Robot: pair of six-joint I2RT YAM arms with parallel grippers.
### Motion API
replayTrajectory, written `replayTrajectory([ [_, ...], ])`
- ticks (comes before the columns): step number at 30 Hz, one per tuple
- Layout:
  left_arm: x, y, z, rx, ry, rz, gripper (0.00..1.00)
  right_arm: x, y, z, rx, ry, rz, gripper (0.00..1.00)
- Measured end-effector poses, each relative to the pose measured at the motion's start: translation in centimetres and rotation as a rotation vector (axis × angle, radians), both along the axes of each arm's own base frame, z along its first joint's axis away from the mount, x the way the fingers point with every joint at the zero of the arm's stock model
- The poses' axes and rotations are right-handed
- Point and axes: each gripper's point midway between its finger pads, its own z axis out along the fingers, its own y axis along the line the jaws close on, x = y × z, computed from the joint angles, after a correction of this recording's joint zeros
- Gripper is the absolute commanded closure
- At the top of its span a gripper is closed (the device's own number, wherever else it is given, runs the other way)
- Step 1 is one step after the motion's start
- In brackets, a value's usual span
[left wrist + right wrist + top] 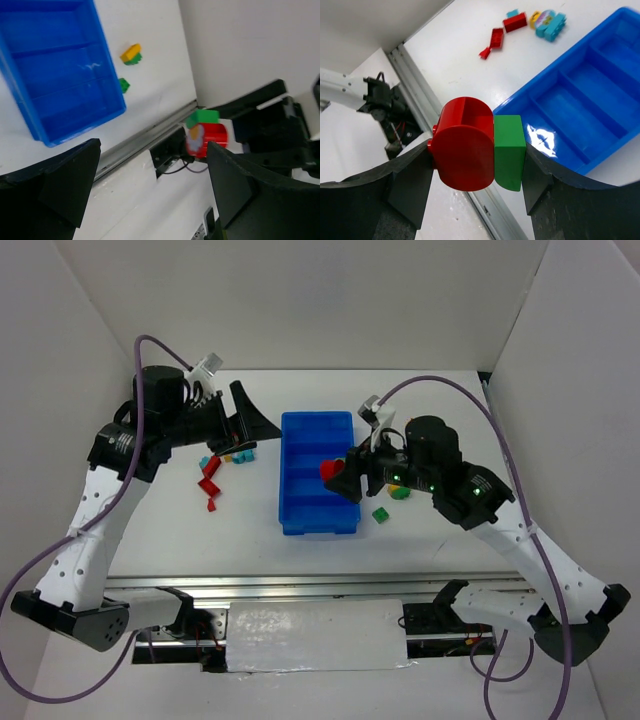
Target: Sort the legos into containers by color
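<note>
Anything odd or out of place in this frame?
The right end effector grips a red brick and a green brick together, by the blue tray. Two colours in one grasp is odd for a colour sort; whether they are joined is unclear.

A matte white tabletop [250, 540] fills the middle, boxed in by three plain white panel walls: a back wall [330, 300], a left wall [50, 360] and a right wall [580, 370] (thin seams show where they meet). Along the near edge runs a silver slotted metal rail [300, 585], and just below it lies a pale, slightly crinkled white sheet [315, 635]. The light is bright and even, the shadows soft.
</note>
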Motion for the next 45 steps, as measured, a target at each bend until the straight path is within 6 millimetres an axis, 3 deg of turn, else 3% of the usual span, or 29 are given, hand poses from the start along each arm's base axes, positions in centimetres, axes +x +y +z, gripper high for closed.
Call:
replayTrajectory([
  [4,-1.7,-1.9,0.1,-0.063,0.02,-0.082,0.02,-0.8,1.7,-1.2,-0.027,0.02,0.056,0.97],
  [12,-5.1,-6.1,-3.6,-0.074,0.14,-0.247,0.08,-1.6,4.3,-3.1,-0.088,0.038,0.1,0.96],
  [20,-6.2,-7.3,-4.2,-0.07,0.145,-0.3,0.17,-1.1,4.9,-1.9,-0.075,0.014,0.083,0.94],
  [23,-6.6,-7.5,-4.6,-0.065,0.153,-0.314,0.32,-1.5,5.4,-1.6,-0.069,0.015,0.097,0.94],
  [24,-6.7,-7.6,-4.7,-0.065,0.156,-0.316,0.42,-1.6,5.6,-1.6,-0.068,0.015,0.102,0.94],
  [25,-6.8,-7.7,-4.8,-0.065,0.16,-0.32,0.62,-1.6,5.7,-1.6,-0.07,0.014,0.1,0.94],
  [27,-6.8,-7.8,-4.8,-0.064,0.161,-0.316,0.83,-1.4,5.8,-2.1,-0.087,0.015,0.089,0.94],
  [28,-6.8,-7.8,-4.9,-0.061,0.168,-0.314,1.0,-1.3,5.9,-2.3,-0.095,0.016,0.085,0.93],
  [30,-6.5,-7.8,-5.4,-0.047,0.17,-0.311,1.0,-1.2,6.0,-2.6,-0.101,0.028,0.074,0.75],
  [31,-6.5,-7.8,-5.5,-0.044,0.169,-0.312,1.0,-1.2,6.0,-2.7,-0.1,0.035,0.068,0.54],
  [32,-6.5,-7.8,-5.5,-0.042,0.167,-0.314,1.0,-1.2,6.0,-2.7,-0.098,0.04,0.065,0.03],
  [38,-6.4,-7.5,-5.0,-0.021,0.097,-0.317,1.0,-1.6,6.9,-2.0,-0.005,0.067,0.061,0.0],
  [45,-5.9,-6.8,-4.0,0.021,-0.011,-0.312,1.0,-3.3,4.7,-2.5,0.062,0.099,0.026,0.0],
])
